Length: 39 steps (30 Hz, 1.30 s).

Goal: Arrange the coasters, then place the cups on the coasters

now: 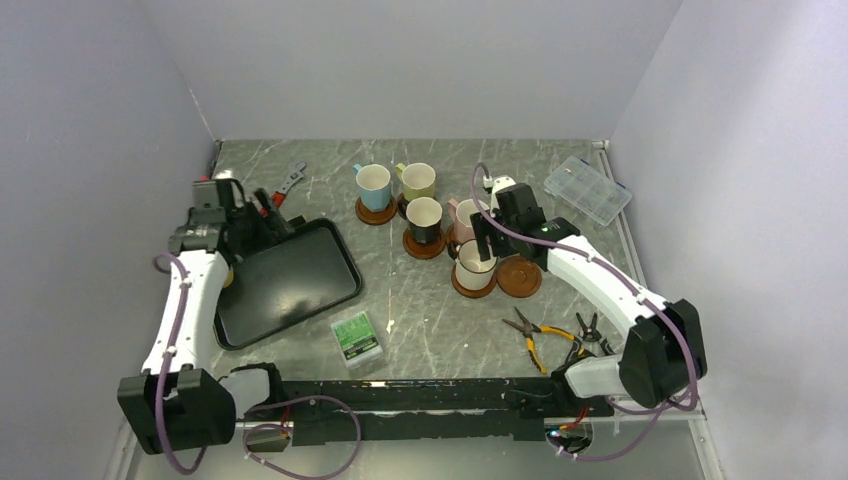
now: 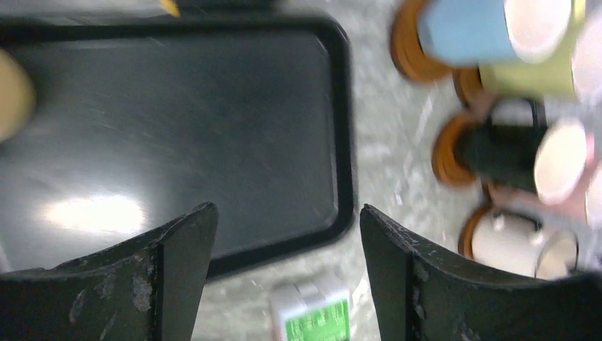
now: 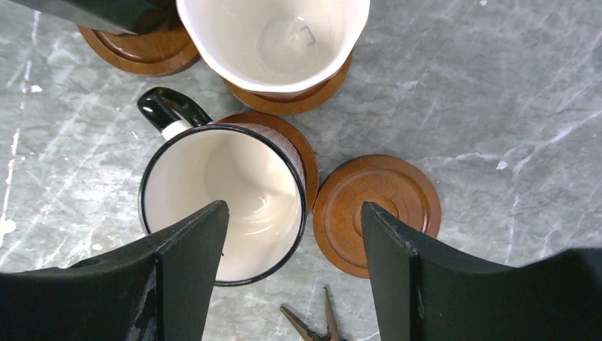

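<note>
1. While the left gripper (image 2: 284, 213) hangs over the black tray (image 2: 342, 142) with its fingers spread wide and nothing between them, I can't place the sixth cup. A pale yellowish blob (image 2: 8, 92) at the left edge of that wrist view is cut off and blurred. From above, the arm covers that spot, so reaching in blind could knock over whatever is there.
2. The blue cup (image 1: 373, 184), olive cup (image 1: 418, 180) and black cup (image 1: 424, 216) each sit on a coaster, packed close. The left wrist view is smeared, so I can't judge how well they are centred.
3. The right gripper (image 3: 292, 207) is spread too and pinches nothing. One fingertip dips into the mouth of the white cup (image 3: 241, 185), which rests on its coaster (image 3: 304, 153). The other hovers over the empty coaster (image 3: 376, 195). If I pull away sideways instead of straight up, that inner finger could hook the rim — tipping the cup or shoving it into the pink cup (image 1: 462, 212) just behind.
4. The empty coaster lies just beside the white cup's coaster; whether they touch I can't tell. A cup set down there has little room — its handle could bump a neighbour. Only the tips of the pliers (image 3: 312, 323) show.
</note>
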Available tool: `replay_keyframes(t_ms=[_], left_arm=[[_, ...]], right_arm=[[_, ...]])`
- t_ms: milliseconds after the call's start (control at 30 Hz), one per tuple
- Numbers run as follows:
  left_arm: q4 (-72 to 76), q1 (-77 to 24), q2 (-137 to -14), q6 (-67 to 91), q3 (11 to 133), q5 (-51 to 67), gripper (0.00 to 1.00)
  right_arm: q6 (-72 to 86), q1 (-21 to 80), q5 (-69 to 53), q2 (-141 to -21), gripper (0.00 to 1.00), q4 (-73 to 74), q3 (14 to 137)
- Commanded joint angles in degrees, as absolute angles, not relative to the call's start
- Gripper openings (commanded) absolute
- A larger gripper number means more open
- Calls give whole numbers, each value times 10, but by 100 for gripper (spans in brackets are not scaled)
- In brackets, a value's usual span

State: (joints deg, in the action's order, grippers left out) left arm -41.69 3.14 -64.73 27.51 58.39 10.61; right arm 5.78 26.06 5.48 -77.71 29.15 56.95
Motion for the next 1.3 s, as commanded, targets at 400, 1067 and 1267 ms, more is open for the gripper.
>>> replay_keyframes(t_ms=[400, 1067, 1267], left_arm=[[-322, 388, -695, 288, 580, -16, 78], [-359, 421, -843, 245, 616, 91, 24], [-363, 381, -796, 218, 625, 66, 3]], right_arm=[[69, 263, 18, -656, 78, 254, 571], [83, 262, 11, -627, 80, 251, 568], [105, 263, 3, -612, 80, 276, 593]])
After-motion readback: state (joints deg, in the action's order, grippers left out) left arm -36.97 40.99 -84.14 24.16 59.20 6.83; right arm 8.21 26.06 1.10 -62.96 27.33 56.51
